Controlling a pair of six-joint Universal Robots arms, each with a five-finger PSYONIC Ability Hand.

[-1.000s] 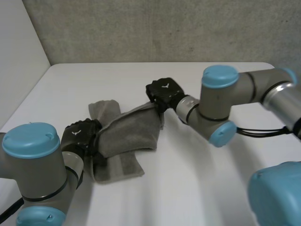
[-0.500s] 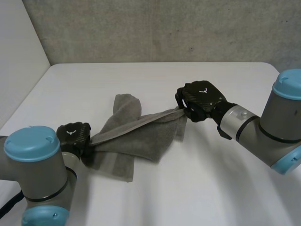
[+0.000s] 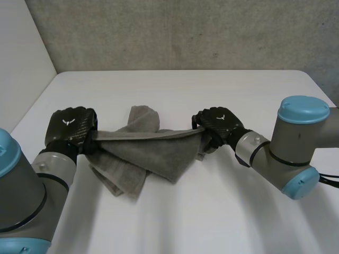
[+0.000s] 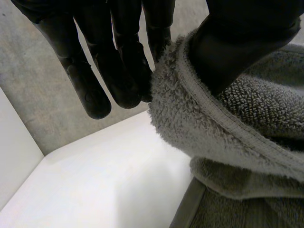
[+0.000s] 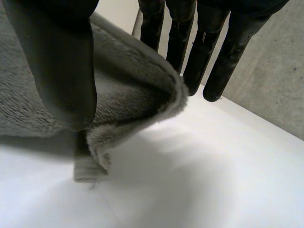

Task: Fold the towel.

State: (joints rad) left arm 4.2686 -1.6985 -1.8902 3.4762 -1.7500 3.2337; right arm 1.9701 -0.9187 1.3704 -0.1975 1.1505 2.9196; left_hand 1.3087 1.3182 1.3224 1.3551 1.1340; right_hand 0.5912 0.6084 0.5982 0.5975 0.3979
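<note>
A grey towel (image 3: 148, 156) hangs stretched between two robot hands, its lower folds resting on the white tabletop (image 3: 222, 211). The left robot hand (image 3: 69, 126) pinches one end between thumb and fingers. The right robot hand (image 3: 216, 121) pinches the other end the same way.

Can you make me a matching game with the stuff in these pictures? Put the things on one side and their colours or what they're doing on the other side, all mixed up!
Things:
1. towel
2. table
3. left hand
4. right arm's cap

Colours and states:
A. light blue
B. black, pinching the cloth
C. grey, top edge pulled straight
D. white

Pairs: 1-C, 2-D, 3-B, 4-A.
</note>
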